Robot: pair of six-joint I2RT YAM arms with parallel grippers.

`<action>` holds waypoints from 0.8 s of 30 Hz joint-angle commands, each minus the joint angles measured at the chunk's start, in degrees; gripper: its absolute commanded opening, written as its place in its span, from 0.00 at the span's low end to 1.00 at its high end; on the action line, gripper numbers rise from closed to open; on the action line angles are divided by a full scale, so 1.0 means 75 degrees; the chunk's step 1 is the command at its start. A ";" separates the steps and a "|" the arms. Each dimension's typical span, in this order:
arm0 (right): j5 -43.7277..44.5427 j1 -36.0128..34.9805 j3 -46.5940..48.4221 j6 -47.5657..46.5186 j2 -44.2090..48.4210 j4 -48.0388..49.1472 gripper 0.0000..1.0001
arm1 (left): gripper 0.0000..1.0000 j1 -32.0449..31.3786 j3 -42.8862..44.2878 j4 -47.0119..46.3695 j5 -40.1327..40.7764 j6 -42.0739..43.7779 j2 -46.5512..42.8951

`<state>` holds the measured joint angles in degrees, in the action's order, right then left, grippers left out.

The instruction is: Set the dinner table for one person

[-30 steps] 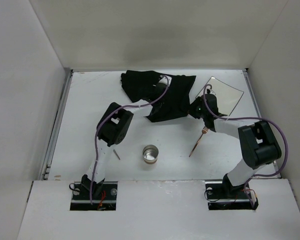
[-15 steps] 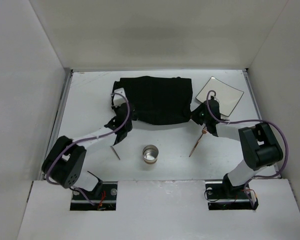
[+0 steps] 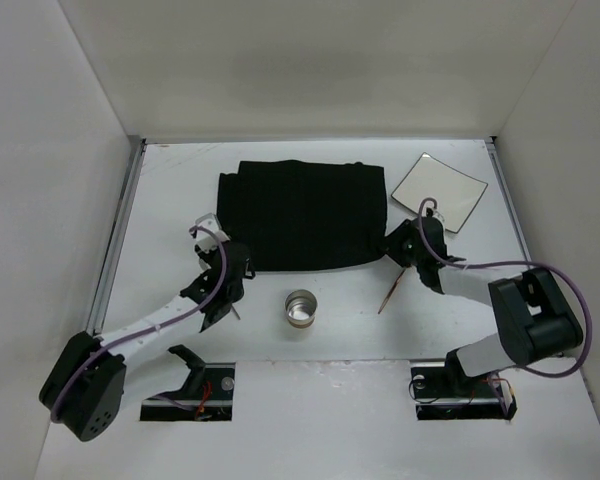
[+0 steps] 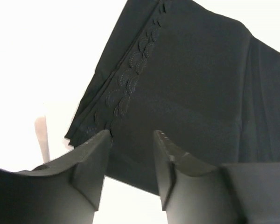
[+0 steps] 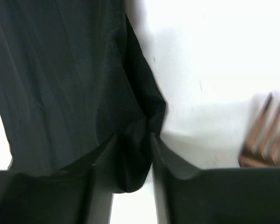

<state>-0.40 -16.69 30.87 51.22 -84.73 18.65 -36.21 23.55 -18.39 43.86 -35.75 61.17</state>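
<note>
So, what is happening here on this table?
Two robot arms are laying out a black mat on the table. The mat lies flat; the right tool is letting go of its near right corner, while the left tool is open near the near left corner. A plate, a cup and a fork lie around it.

No readable text, labels, brands, numbers or signs in any view

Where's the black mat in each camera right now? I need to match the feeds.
Top external: black mat spread flat, just above centre.
Left wrist: fills the upper right, beyond the left hand.
Right wrist: fills the left half, corner between the right hand's fingers.
Landmark: copper fork by its near right corner; top and right wrist only.
</note>
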 commanded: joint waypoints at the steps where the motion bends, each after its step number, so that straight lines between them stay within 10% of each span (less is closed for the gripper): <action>1: 0.0171 -0.0160 -0.0237 -0.0208 0.0562 -0.0084 0.44 | 0.42 0.0006 -0.0011 0.0353 0.0328 -0.0039 -0.0735; 14: 0.3124 -0.1377 0.0406 -0.1520 0.2533 -0.1948 0.62 | 0.52 0.0169 0.0867 -0.0382 -0.1217 0.0173 0.1311; 24: 0.2141 -0.1695 0.0115 -0.0679 0.0903 -0.1281 0.26 | 0.51 0.1071 0.0177 -0.1123 -0.1956 -0.0471 0.2051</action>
<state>16.95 -29.67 33.19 43.55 -76.95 6.57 -29.78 26.48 -24.16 31.16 -36.86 76.34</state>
